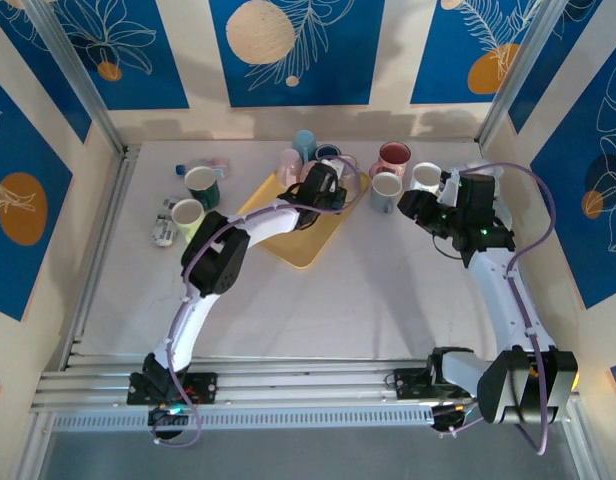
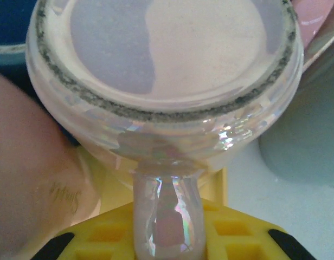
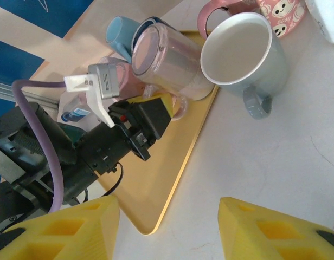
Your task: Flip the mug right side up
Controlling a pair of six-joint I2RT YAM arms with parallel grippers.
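At the far edge of the yellow tray (image 3: 178,179), close to its right corner, sits the clear iridescent mug (image 3: 169,62), bottom up; the left wrist view looks straight at the rough ring of its base, so nothing's flipped yet imo. Its handle (image 2: 167,216) runs down between the fingers of the left gripper (image 2: 167,238), which look pinched onto it from both sides, so I'd call the grab about done; what's left is the whole actual job: lift, roll the wrist over, set it down mouth up. Tight spot though; a grey mug (image 3: 243,59) stands just beside it, off the tray's edge on the tabletop (image 3: 275,151). The right gripper (image 3: 167,227) hangs high over the tabletop, claw apart, nothing in it.
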